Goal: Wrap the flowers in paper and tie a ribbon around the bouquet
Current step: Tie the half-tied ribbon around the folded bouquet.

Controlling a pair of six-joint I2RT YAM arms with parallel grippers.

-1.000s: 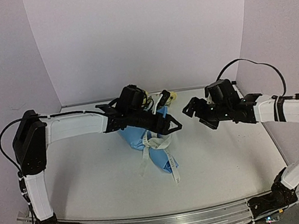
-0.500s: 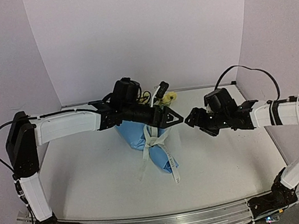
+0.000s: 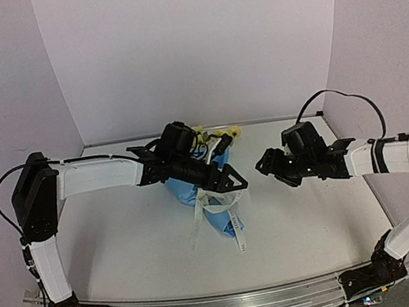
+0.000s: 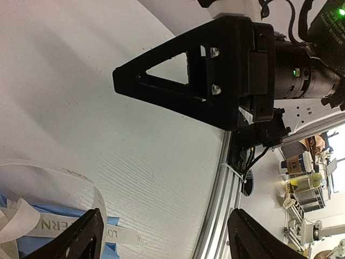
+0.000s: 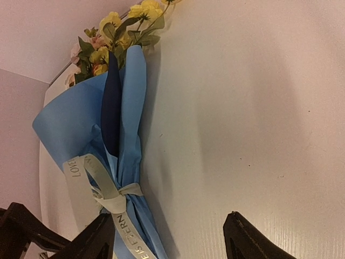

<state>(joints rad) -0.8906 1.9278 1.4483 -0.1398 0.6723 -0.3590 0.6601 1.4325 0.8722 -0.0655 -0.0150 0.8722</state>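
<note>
- Bouquet (image 3: pixel 216 215) — a cone of bright blue paper (image 5: pixel 81 118) that lay flat on the white table (image 3: pixel 124 236), its wide rim toward the back wall and its narrow end toward the arm bases. It lay directly under the left claw (image 3: pixel 233 178).
- Flowers (image 5: pixel 116 32) — yellow and pale pink blossoms with dark green leaves that stood out past the cone's rim, behind the left claw's wrist. The darker blue reverse of the sheet showed in the fold below them.
- Ribbon (image 5: pixel 116 197) — a cream band with faint lettering, knotted around the narrow part of the cone. Its loose ends trailed over the paper onto the table on the near side of the left claw. In the left wrist view a loop of it lay just beside one fingertip (image 4: pixel 70 240); whether they touched could not be told.
- Left claw — spread wide and holding nothing, poised over the knot.
- Right claw (image 3: pixel 266 168) — also spread and empty, clear of the table surface. It faced the left claw tip to tip, with a gap between them. The bouquet lay ahead of it and off to one side of its fingers (image 5: pixel 94 237), apart from them.
</note>
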